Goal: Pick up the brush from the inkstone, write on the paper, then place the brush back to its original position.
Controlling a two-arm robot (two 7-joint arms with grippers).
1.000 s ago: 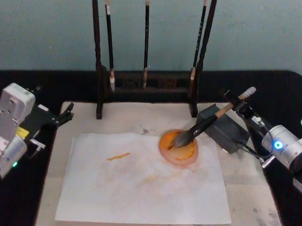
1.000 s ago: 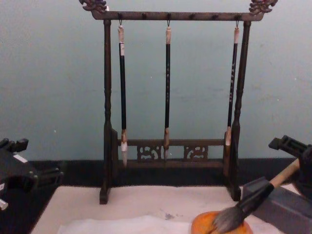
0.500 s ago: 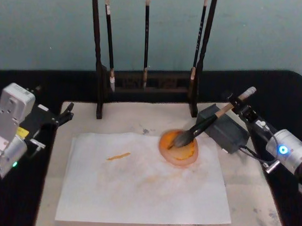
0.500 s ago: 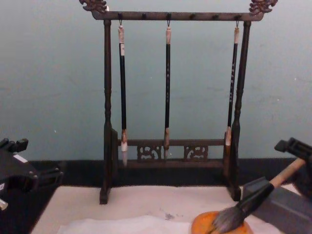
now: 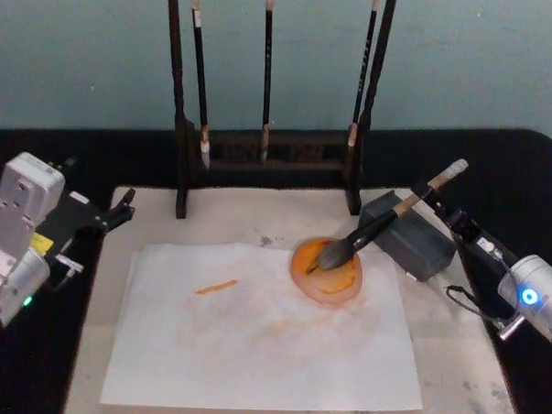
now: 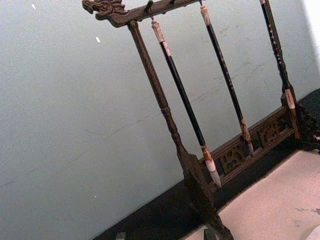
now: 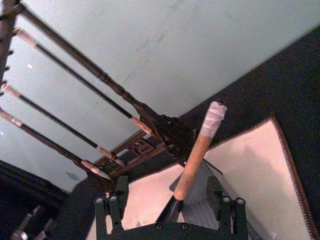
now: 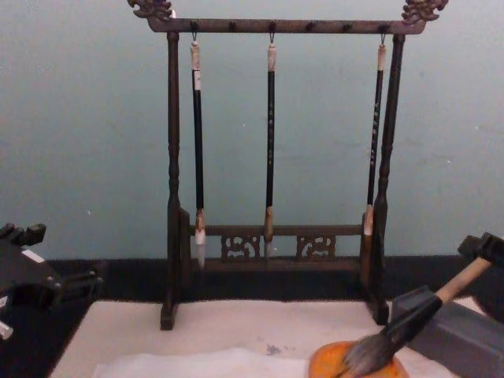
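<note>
Felt mat (image 5: 452, 361): covers the tabletop across the lower half of the head view.

Brush rack (image 5: 184, 120): stands at upper centre, behind the mat, with three thin brushes hanging from it. Risk of a strike during a high lift or a wide swing of the handle.

Paper (image 5: 252, 343): lies flat at lower centre, thin and slightly crinkled, with an orange stroke left of middle. Likely to slide, wrinkle or tear under a heavy or dragged stroke, since nothing pins it.

Grey block (image 5: 412, 240): sits at centre right, just beside the paper's right edge.

Orange dish (image 5: 346, 283): rests on the paper's upper right corner. Could shift or tip under a sideways pull.

Brush (image 5: 385, 219): bristles in the dish, handle propped on the block, whitish end up and to the right. Could roll off the block at a glancing touch.

Right claw (image 7: 167, 192): open, straddling the handle without gripping it. Closing off-centre or too near the end risks a pivot or a drop.

Left claw (image 5: 111, 214): parked at centre left; open.
</note>
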